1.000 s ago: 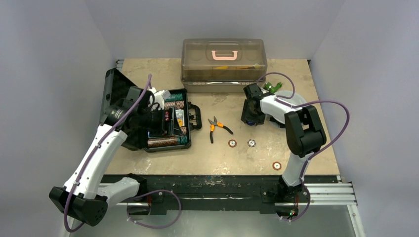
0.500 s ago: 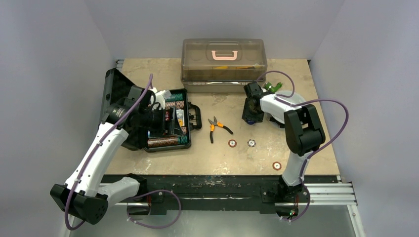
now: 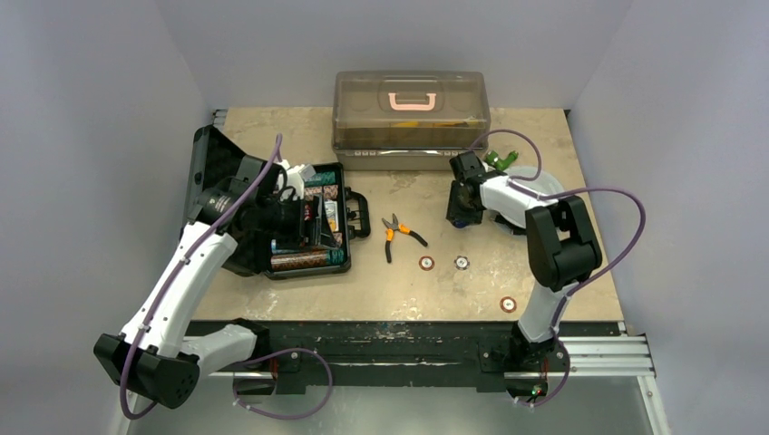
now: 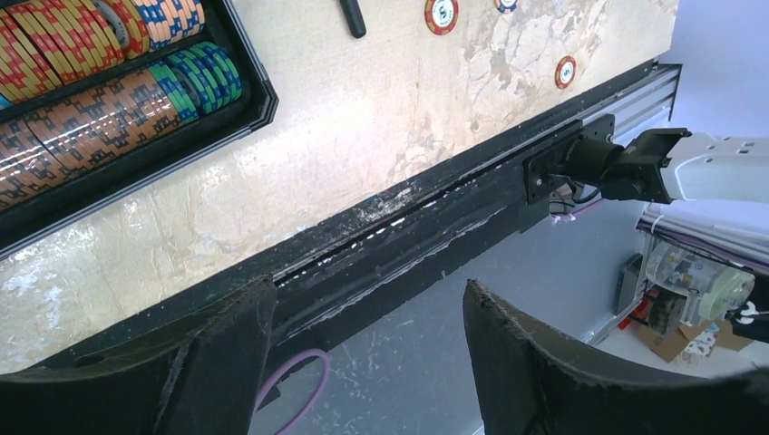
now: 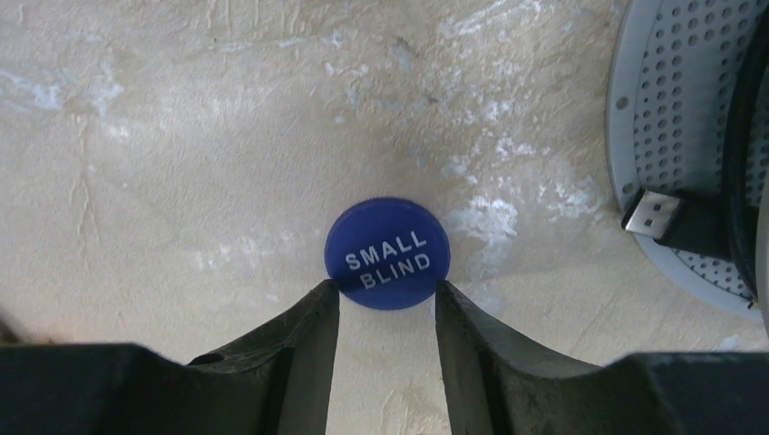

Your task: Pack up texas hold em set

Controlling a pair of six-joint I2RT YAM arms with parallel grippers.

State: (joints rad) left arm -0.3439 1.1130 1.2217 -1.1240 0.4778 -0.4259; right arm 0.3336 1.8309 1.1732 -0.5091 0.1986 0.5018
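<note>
There is one black case [image 3: 359, 216]. Chips are packed in rows [image 4: 109, 100] inside it, but the number of rows cannot be told. Three loose round chips lie on the one table [image 3: 272, 304]: a first [image 3: 426, 263], a second [image 3: 462, 263] and a third [image 3: 508, 304]. There is one blue disc [image 5: 388, 253] lettered SMALL BLIND. There is one pair of pliers [image 3: 397, 234] and one brown see-through box [image 3: 411, 127] with one pink handle [image 3: 411, 100]. One small green thing [image 3: 499, 160] shows. There is one grey perforated round part [image 5: 653, 118] and one cable plug [image 5: 653, 211]. There are two robot arms, the left arm [image 3: 177, 281] and the right arm [image 3: 558, 236].
</note>
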